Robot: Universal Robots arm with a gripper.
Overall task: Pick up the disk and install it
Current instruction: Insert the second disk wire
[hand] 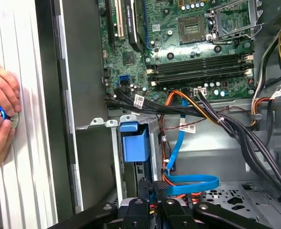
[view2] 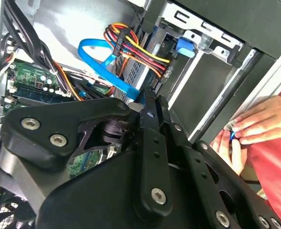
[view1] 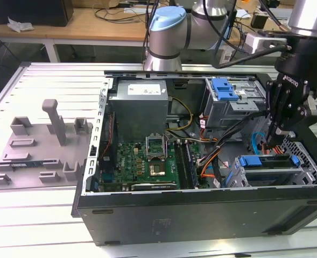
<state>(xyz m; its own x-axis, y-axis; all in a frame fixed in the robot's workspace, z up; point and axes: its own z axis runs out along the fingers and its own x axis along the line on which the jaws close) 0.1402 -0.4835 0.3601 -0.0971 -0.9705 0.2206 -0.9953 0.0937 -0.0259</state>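
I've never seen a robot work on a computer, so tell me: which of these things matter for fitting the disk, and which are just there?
In the job:
gripper, hanging above the drive bay
disk, blue-framed, sitting in that bay
computer case, open

Just there:
grey plastic stand, outside the case
motherboard
a person's hands, beside the case

Colour-wise: open PC case is black outside, grey metal inside, with a green motherboard. Gripper is matte black. Flat data cable is bright blue, power wires are red, yellow, orange and black. Drive latch is blue plastic. Table is pale ribbed aluminium, with a grey plastic fixture on it.
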